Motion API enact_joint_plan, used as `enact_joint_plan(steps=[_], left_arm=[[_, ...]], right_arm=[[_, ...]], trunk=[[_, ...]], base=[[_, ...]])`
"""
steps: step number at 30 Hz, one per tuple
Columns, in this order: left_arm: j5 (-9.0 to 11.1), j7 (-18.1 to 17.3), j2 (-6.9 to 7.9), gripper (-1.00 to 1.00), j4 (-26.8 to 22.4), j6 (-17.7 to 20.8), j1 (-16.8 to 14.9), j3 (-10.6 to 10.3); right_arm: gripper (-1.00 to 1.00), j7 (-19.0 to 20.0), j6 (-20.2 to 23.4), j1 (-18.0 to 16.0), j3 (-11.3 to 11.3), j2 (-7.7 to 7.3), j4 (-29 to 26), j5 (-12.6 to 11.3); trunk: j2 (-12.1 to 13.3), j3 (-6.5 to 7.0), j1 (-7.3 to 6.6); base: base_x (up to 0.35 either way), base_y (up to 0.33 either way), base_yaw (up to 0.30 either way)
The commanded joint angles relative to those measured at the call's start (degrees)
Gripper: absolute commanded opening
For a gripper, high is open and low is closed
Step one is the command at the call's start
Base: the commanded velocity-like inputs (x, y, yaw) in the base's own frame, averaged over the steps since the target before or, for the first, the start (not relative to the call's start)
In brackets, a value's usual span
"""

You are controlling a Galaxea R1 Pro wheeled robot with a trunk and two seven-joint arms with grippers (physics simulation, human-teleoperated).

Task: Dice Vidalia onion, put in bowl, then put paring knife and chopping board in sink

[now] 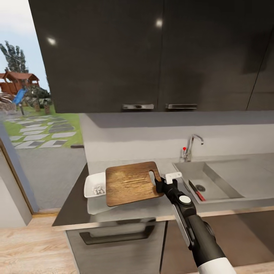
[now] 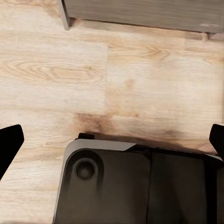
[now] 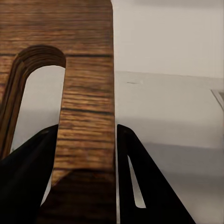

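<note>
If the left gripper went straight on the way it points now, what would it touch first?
Probably the light wooden floor, which lies ahead between the left gripper's open fingers. The robot's own dark base sits close below that line, and depth is unclear.

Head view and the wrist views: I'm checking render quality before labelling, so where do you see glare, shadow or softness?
Head view: bright glare spots on the glossy dark upper cabinets, and the lifted dark brown wooden chopping board casts a soft shadow on the grey countertop. Right wrist view: the right gripper is nearly black, detail lost. Left wrist view: a dark smudge of shadow on the pale wooden floor.
</note>
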Motion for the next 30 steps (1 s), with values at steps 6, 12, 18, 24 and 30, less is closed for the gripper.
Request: enact_joint_plan(steps=[6, 12, 18, 24, 30], left_arm=[[0.5, -0.1, -0.04, 1.0, -0.1, 0.0, 0.0, 0.1], [0.5, -0.1, -0.04, 1.0, -0.1, 0.0, 0.0, 0.1], [0.5, -0.1, -0.04, 1.0, -0.1, 0.0, 0.0, 0.1], [0.5, -0.1, -0.04, 1.0, -0.1, 0.0, 0.0, 0.1], [0.5, -0.1, -0.04, 1.0, -0.1, 0.0, 0.0, 0.1]], right_arm=[[-1.0, 0.3, 0.3, 0.0, 0.0, 0.02, 0.0, 0.5], [-1.0, 0.3, 0.3, 0.0, 0.0, 0.08, 0.0, 0.5], [-1.0, 0.3, 0.3, 0.0, 0.0, 0.09, 0.1, 0.5], [-1.0, 0.3, 0.3, 0.0, 0.0, 0.11, 0.2, 0.5], [-1.0, 0.3, 0.2, 0.0, 0.0, 0.11, 0.5, 0.5]], trunk=[[-0.1, -0.25, 0.04], [-0.1, -0.26, 0.04], [-0.1, -0.26, 0.04], [-0.1, -0.26, 0.04], [-0.1, -0.26, 0.04]], base=[[0.085, -0.182, 0.049], [0.086, -0.18, 0.002], [0.086, -0.18, 0.0], [0.086, -0.176, 0.0], [0.097, -0.144, 0.0]])
